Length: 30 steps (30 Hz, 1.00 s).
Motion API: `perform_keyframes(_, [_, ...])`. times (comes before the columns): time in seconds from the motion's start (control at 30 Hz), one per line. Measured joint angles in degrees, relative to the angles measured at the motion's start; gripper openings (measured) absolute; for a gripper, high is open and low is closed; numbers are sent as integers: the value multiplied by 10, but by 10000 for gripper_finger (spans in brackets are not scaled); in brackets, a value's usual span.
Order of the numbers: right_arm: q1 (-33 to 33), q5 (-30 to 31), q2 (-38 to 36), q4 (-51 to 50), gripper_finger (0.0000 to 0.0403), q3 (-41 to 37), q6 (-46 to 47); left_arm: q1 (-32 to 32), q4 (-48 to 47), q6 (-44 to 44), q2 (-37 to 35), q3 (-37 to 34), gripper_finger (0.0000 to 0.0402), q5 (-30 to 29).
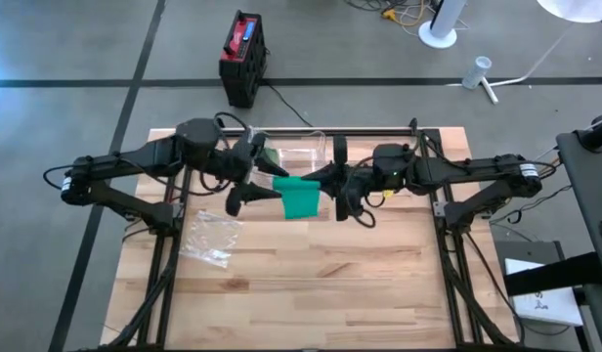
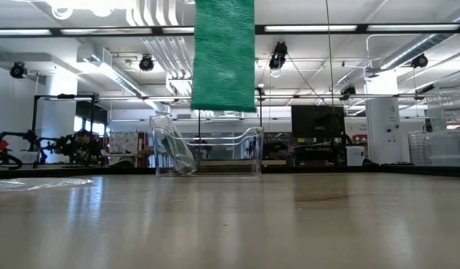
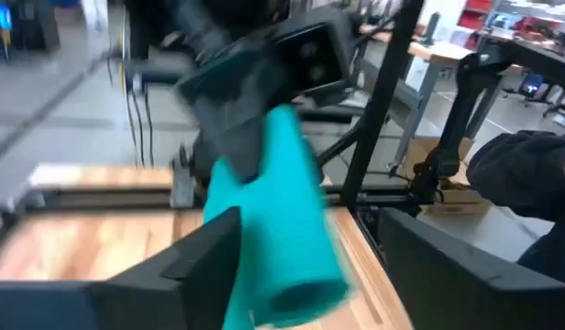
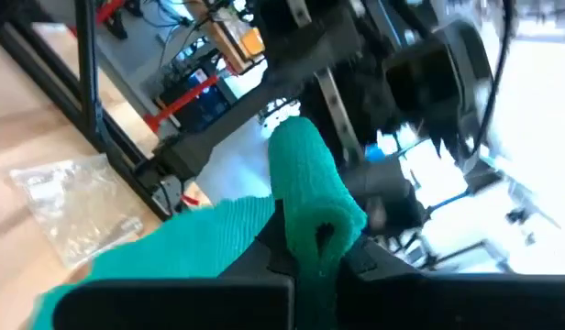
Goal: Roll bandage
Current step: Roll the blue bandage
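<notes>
Looks like we're mid-roll here, right at a hand-over between the two arms. The green bandage (image 1: 301, 198) is up in the air over the middle of the desk (image 1: 311, 284), not touching the wood, with a loose tail hanging down. The right gripper (image 4: 315, 252) is clamped on the rolled end, fingers together around it. The left gripper (image 3: 305, 261) has its fingers apart with the bandage running between them, so I'd say it isn't holding. Next move probably needs the left to close on the rolled end before the right lets go.

Room-wise: a crinkly plastic bag (image 1: 211, 238) lies off to the left, and a clear plastic box (image 2: 209, 152) sits behind near the far edge. The front of the desk is open.
</notes>
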Motion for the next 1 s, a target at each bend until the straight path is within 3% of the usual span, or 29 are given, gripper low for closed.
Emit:
perform_keyframes(0.23, [4, 44, 1, 0, 6, -3, -63, 0, -15, -44, 42, 25, 325, 2])
perform_keyframes(0.43, [5, 56, 1, -5, 6, -8, -84, 0, -17, -44, 56, 33, 330, 24])
perform_keyframes(0.63, [5, 49, 1, -7, 12, -8, -85, 0, -15, -39, 57, 28, 239, 23])
perform_keyframes(0.9, [6, 47, 1, -18, 32, -8, -36, 0, -25, 32, 57, 26, 29, 18])
perform_keyframes(1.0, [6, 50, 1, -19, 52, -8, 45, 0, -25, 48, 57, 27, 22, 18])
